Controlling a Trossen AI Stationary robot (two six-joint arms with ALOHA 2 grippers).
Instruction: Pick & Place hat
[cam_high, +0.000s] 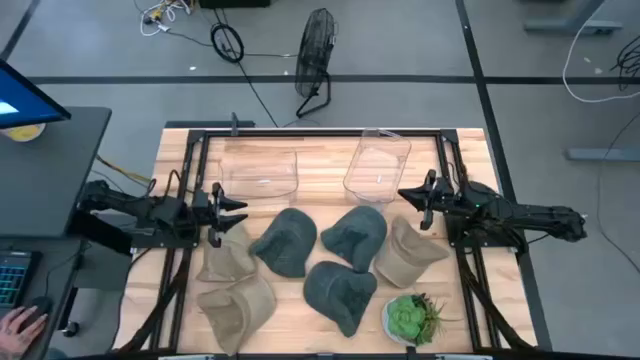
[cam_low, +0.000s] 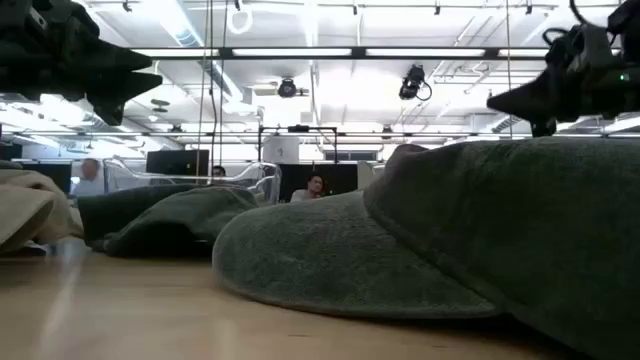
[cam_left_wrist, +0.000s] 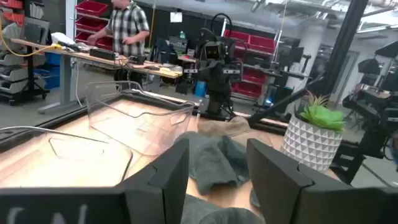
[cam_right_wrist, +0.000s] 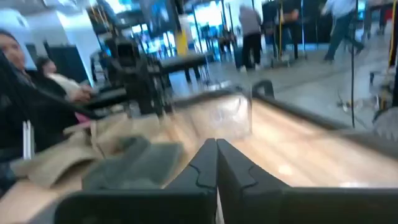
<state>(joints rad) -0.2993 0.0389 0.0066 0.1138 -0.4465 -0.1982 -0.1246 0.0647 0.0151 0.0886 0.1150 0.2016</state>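
Observation:
Several caps lie brim-down on the wooden table. Three are dark green: one at the centre left (cam_high: 286, 241), one at the centre right (cam_high: 356, 234) and one nearer (cam_high: 340, 291). Three are tan: two on the left (cam_high: 226, 256) (cam_high: 236, 306) and one on the right (cam_high: 410, 252). My left gripper (cam_high: 240, 205) (cam_left_wrist: 217, 177) hovers open at the left side, above the upper tan cap, and points toward the green caps (cam_left_wrist: 214, 163). My right gripper (cam_high: 405, 195) (cam_right_wrist: 216, 168) hovers shut at the right side, beyond the right tan cap. Neither gripper touches a cap.
Two clear plastic bins stand at the table's far side, one on the left (cam_high: 258, 172) and one on the right (cam_high: 378, 165). A potted succulent (cam_high: 408, 318) (cam_left_wrist: 314, 134) sits at the near right. A green cap (cam_low: 450, 235) fills the low view. People show in the room beyond.

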